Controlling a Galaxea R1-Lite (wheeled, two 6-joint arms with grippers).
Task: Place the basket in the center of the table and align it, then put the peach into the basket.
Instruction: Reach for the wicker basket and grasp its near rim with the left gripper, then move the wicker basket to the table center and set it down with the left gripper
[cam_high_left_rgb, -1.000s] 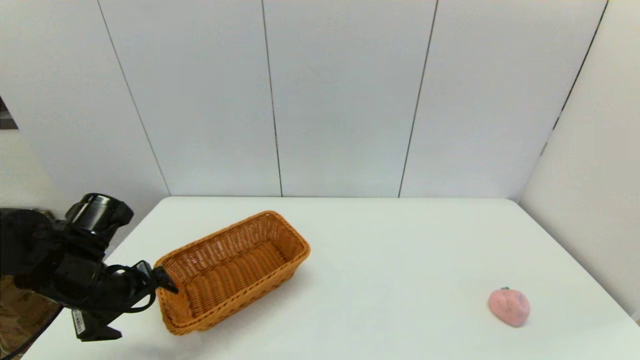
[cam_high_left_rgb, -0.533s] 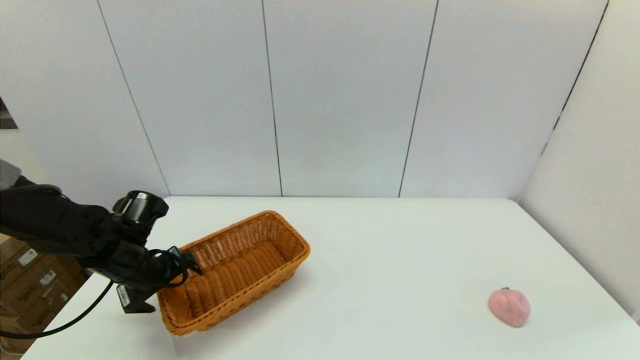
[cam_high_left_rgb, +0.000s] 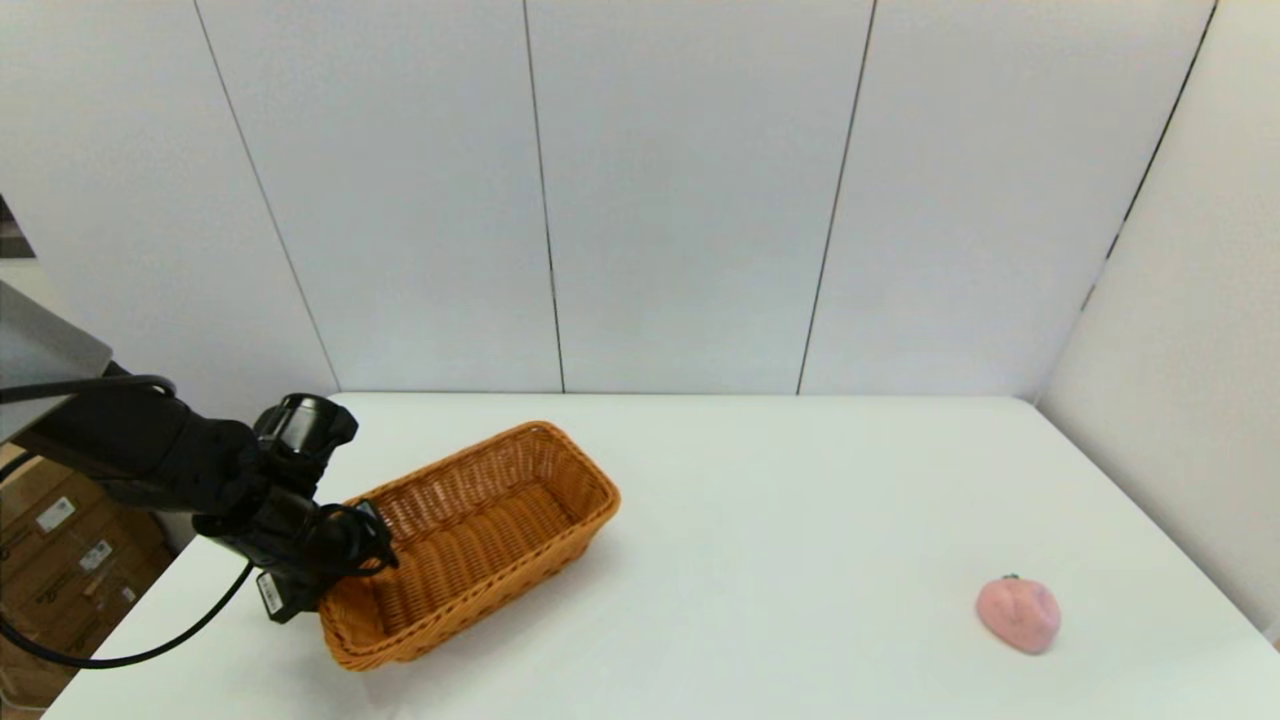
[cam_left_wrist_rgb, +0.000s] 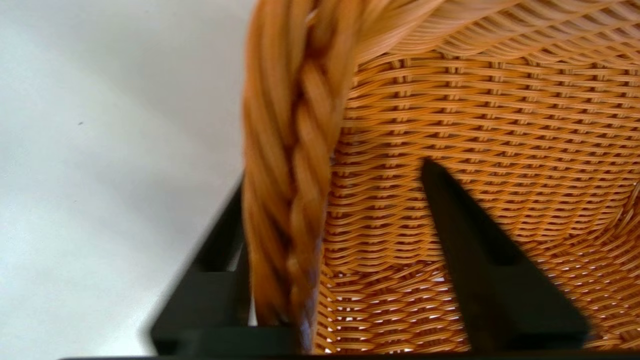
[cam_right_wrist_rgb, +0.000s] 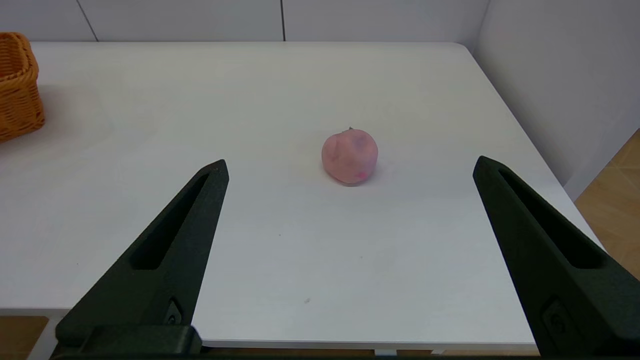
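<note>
White table (cam_high_left_rgb: 760, 520) against grey wall panels; basket rim straddled by the left gripper.
Left gripper (cam_left_wrist_rgb: 330, 210) fingers are spread, not clenched: one finger (cam_left_wrist_rgb: 470, 250) is seen inside the basket (cam_high_left_rgb: 470, 540), the other outside the braided rim (cam_left_wrist_rgb: 285, 200), rim between them with a gap to the inner finger. Left gripper (cam_high_left_rgb: 365, 535) sits at the basket's near-left end, lower left of the head frame. Basket lies skewed, left of table centre. Right gripper (cam_right_wrist_rgb: 350, 170) is held wide open short of the near table edge, nothing grasped. Peach (cam_high_left_rgb: 1018, 614) is located lower right of the head frame, well apart from the basket.
</note>
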